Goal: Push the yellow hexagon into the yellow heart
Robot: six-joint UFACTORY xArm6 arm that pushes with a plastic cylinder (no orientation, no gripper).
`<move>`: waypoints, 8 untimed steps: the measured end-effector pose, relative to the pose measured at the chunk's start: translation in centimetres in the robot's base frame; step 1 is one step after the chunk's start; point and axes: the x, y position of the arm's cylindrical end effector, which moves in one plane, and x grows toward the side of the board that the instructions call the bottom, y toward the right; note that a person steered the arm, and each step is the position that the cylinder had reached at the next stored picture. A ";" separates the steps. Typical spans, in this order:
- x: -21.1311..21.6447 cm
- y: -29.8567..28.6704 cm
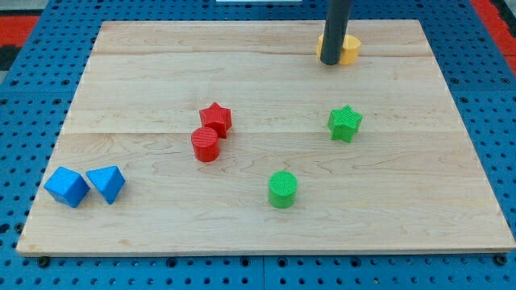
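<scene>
My tip [330,61] rests on the board near the view's top, right of centre. A yellow block [349,49] sits right behind the rod, touching or nearly touching it, and shows mostly on the rod's right. A sliver of yellow [320,42] also shows on the rod's left. The rod hides the middle, so I cannot tell whether this is one yellow block or two, or make out its shape. No other yellow block shows.
A red star [216,118] touches a red cylinder [206,144] left of centre. A green star [345,122] sits at right and a green cylinder [283,189] lower down. Two blue blocks [66,187] [106,184] sit at bottom left on the wooden board [403,234].
</scene>
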 end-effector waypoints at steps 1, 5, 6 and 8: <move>0.0 3.7; 2.2 5.3; 0.7 -2.3; -2.7 0.2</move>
